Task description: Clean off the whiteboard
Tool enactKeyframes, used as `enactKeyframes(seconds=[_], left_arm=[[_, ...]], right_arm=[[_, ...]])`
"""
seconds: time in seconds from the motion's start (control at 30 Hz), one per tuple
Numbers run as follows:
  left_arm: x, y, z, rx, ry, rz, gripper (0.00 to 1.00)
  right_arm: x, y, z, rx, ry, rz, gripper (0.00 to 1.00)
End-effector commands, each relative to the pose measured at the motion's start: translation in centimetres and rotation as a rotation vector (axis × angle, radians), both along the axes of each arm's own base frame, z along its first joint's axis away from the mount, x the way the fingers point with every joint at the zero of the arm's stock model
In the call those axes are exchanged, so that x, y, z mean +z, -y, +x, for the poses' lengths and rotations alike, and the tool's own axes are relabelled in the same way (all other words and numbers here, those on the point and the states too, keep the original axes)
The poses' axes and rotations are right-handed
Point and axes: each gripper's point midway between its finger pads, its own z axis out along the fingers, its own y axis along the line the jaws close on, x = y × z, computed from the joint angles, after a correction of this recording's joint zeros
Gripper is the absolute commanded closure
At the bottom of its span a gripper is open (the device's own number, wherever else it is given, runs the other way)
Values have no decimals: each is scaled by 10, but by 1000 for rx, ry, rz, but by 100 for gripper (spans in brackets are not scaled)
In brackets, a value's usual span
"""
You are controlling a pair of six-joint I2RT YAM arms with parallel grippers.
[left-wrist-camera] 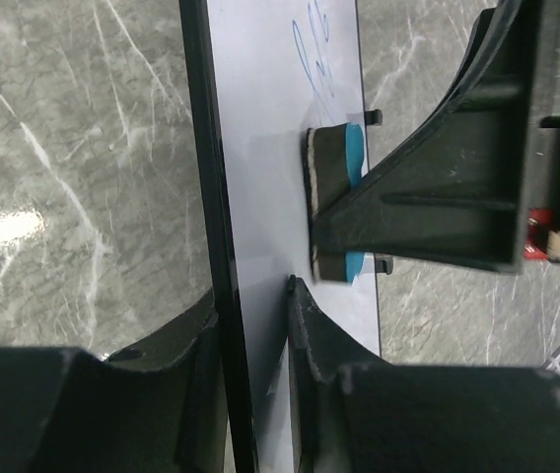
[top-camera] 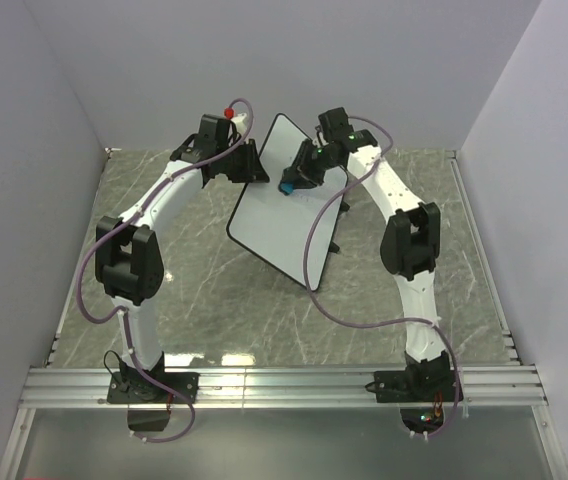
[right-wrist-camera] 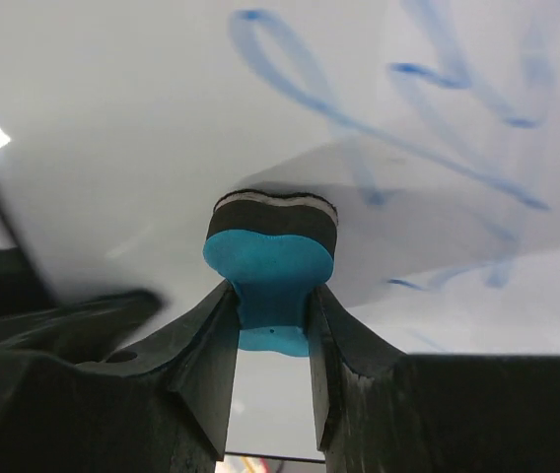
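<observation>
so the table (top-camera: 214,300) is a grey-green marble-look top with pale veins. an aluminium rail (top-camera: 284,383) runs along its near edge. the whiteboard (top-camera: 274,225) sits tilted over the middle, can't tell if its bottom edge actually touches.

Can't read the blue writing (right-wrist-camera: 457,169), too blurry from the right wrist, and too small from above to make out. Only getting a strip of the whiteboard (left-wrist-camera: 260,197) from the left wrist, cut off top and bottom. Half losing the eraser (right-wrist-camera: 272,261) between the fingers of the right tool (right-wrist-camera: 272,310).

White whiteboard (top-camera: 282,218), blue scribbles (right-wrist-camera: 457,169) — eraser (right-wrist-camera: 270,261) blue, perhaps black-backed.
</observation>
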Motion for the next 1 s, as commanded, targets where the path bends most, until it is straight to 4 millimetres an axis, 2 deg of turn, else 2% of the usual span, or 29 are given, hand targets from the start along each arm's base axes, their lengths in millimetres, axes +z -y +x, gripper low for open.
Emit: enactKeyframes(seconds=[0.0,0.13,0.17,0.2,0.23,0.33,0.37,0.5,0.6,0.7,0.73,0.8,0.83,0.9,0.97], left_arm=[[-55,41,-76,-254,-220,61,100],[-55,39,-77,-250,-221,64,100],[-55,39,-77,-250,-219,63,100],[-55,38,-78,-249,-220,65,100],[-56,38,-78,-249,-224,62,100],[-56,37,-78,-247,-224,64,100],[-56,37,-78,-245,-224,65,100],[-56,37,-78,-246,-225,64,100],[-59,38,-77,-246,-232,60,100],[-60,39,-75,-248,-236,57,100],[-60,39,-75,-248,-236,57,100],[-61,40,-74,-249,-239,55,100],[-61,40,-74,-249,-239,55,100],[-61,40,-75,-250,-241,54,100],[-62,40,-75,-248,-244,56,100]], right_arm=[[5,-47,-1,50,-34,155,100],[-20,-24,1,2,-102,144,100],[-39,-13,-9,-13,-153,124,100],[-46,2,-3,-44,-150,123,100],[-64,14,-16,-62,-204,107,100],[-86,41,-26,-105,-254,98,100],[-104,49,-40,-102,-301,75,100],[-123,55,-74,-50,-350,18,100],[-120,41,-99,22,-350,4,100],[-106,21,-114,106,-336,-8,100],[-95,13,-109,133,-297,-2,100],[-82,0,-114,178,-286,2,100],[-68,-7,-106,189,-250,19,100],[-55,-13,-95,182,-224,53,100],[-38,-20,-77,157,-195,100,100]])
